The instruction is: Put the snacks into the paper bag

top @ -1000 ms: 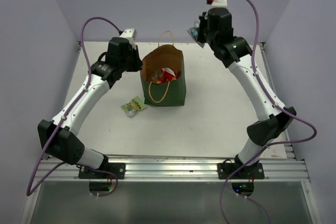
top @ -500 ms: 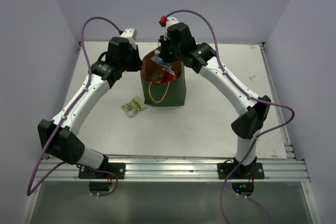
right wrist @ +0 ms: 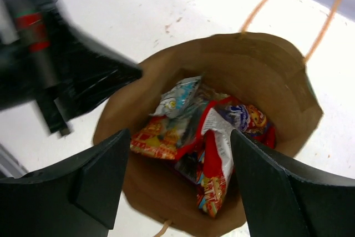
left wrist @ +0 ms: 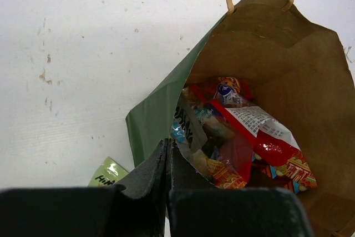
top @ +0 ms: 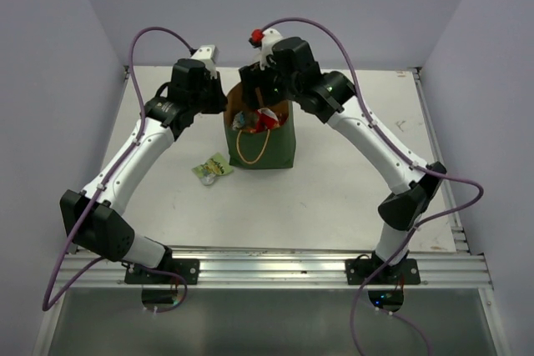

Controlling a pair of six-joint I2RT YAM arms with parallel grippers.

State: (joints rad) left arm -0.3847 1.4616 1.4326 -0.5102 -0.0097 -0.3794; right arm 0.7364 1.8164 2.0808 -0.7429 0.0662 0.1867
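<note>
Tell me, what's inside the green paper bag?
Inside the dark green paper bag lie a glossy red candy bag and a small grey-blue packet. Anything beneath them is covered.

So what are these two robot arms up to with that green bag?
They are packing snacks into the paper bag. The left gripper pinches the bag's rim, holding its mouth open, while the right gripper hangs open and empty right above the opening. Inside lie at least the red candy bag and the grey-blue packet. One yellow-green packet lies on the table beside the bag, to its left in the top view, not yet packed.
</note>
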